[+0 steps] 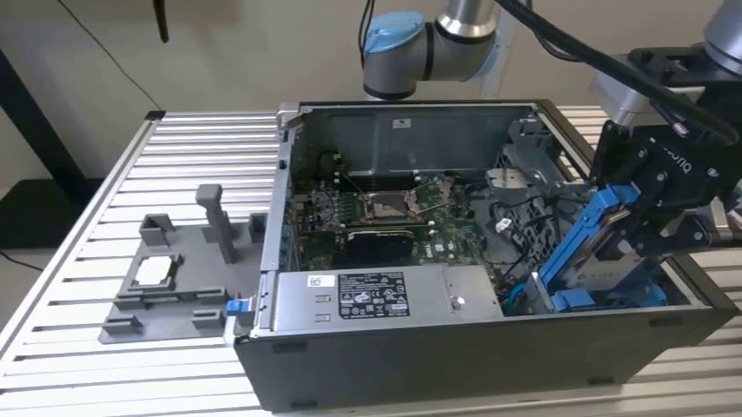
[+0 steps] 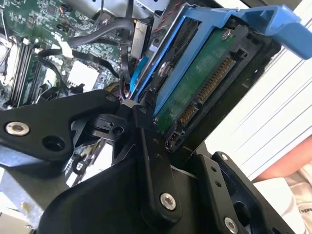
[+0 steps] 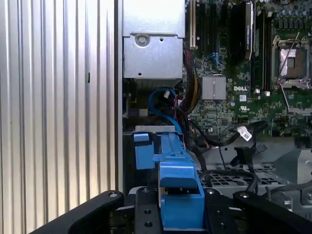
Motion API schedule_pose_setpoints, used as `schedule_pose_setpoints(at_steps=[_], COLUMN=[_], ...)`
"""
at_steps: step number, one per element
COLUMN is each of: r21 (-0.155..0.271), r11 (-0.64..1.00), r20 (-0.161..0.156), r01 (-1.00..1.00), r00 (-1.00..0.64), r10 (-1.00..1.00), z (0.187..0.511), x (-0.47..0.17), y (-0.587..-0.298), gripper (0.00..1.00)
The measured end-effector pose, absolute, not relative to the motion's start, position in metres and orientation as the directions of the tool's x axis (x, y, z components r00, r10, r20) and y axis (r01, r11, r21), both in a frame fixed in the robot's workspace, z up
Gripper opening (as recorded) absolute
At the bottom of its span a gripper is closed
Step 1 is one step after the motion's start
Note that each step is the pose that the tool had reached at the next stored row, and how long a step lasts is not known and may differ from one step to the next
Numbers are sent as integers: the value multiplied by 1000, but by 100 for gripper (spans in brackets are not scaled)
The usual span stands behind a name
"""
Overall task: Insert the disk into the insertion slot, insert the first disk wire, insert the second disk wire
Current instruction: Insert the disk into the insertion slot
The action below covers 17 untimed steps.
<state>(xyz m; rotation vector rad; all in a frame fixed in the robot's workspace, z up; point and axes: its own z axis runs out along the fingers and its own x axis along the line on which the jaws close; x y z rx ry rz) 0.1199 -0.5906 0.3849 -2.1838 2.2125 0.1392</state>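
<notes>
Steeply tilted, blue-framed silver disk (image 1: 603,261)

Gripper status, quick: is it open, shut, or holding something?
Gripper: shut on the disk, gripping its blue carrier frame; the disk hangs tilted at the open computer case.
</notes>
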Motion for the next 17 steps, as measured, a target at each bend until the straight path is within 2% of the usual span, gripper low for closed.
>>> schedule_pose_setpoints(at_steps=[10,12,13,17], r21=[43,43,44,45], r11=[11,11,11,11], r20=[-84,-84,-84,-84], r01=[-999,-999,-999,-999], r00=[-14,-14,-15,-15], r10=[-996,-996,-996,-996], z=[369,369,370,384], x=[120,120,120,120], y=[-591,-591,-591,-591], gripper=[33,34,40,40])
